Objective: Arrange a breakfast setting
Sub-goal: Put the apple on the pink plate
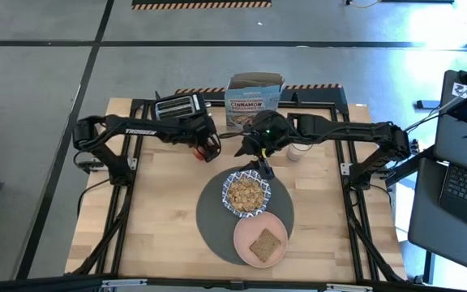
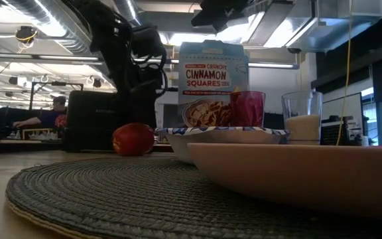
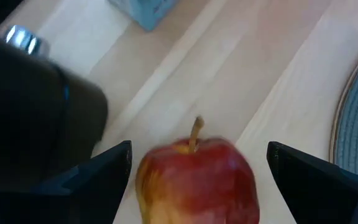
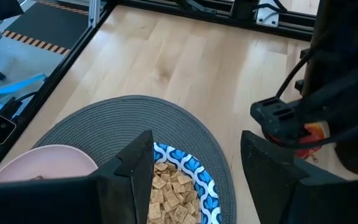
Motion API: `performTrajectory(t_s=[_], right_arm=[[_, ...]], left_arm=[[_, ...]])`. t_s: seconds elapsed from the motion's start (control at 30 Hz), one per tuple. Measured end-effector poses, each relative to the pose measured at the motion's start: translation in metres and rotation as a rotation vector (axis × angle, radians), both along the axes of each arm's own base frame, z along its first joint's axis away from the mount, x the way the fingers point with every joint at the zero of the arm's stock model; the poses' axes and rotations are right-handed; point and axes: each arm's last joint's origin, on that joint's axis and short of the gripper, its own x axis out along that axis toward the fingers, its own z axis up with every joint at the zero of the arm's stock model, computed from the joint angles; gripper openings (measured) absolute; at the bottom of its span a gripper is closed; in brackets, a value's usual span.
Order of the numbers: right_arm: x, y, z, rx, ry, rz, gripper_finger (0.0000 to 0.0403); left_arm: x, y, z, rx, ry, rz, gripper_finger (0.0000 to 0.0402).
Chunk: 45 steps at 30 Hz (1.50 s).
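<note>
Red apple [image 3: 194,177] sits on worktop [image 1: 169,211] at 10 o'clock off the mat [image 1: 213,215], between wide-open left end effector [image 1: 210,149] fingers. Firm, smooth, rounded: grip across its middle. Right end effector [image 1: 262,169] half-open, empty, over bowl [image 1: 246,195].

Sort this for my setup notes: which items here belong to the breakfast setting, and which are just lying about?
Setting: mat, bowl, plate, red tumbler, milk glass, apple.
Lying about: cereal box, toaster.
</note>
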Motion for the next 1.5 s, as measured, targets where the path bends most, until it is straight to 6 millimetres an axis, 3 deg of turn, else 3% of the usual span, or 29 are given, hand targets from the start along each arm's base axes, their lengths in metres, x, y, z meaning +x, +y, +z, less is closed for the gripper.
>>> performTrajectory(t_s=[0.47,0.87,1.07,1.37,1.5], right_arm=[[0.0,0.0,0.001,-0.002,-0.008,-0.001,0.0191],[0.0,0.0,0.001,-0.002,-0.008,-0.001,0.0191],[0.0,0.0,0.001,-0.002,-0.007,-0.001,0.0191],[0.001,0.0,0.001,0.002,-0.019,-0.003,0.0191],[0.0,0.0,0.006,0.012,-0.04,-0.021,0.0191]], left_arm=[[-0.007,-0.007,0.0,-0.076,0.041,0.044,0.0364],[0.002,-0.008,-0.026,-0.16,0.09,0.062,0.0363],[0.002,-0.008,-0.026,-0.18,0.089,0.066,0.0332],[0.005,-0.012,-0.023,-0.342,-0.003,0.073,0.0323],[0.006,-0.019,-0.002,-0.372,-0.124,0.042,0.0323]])
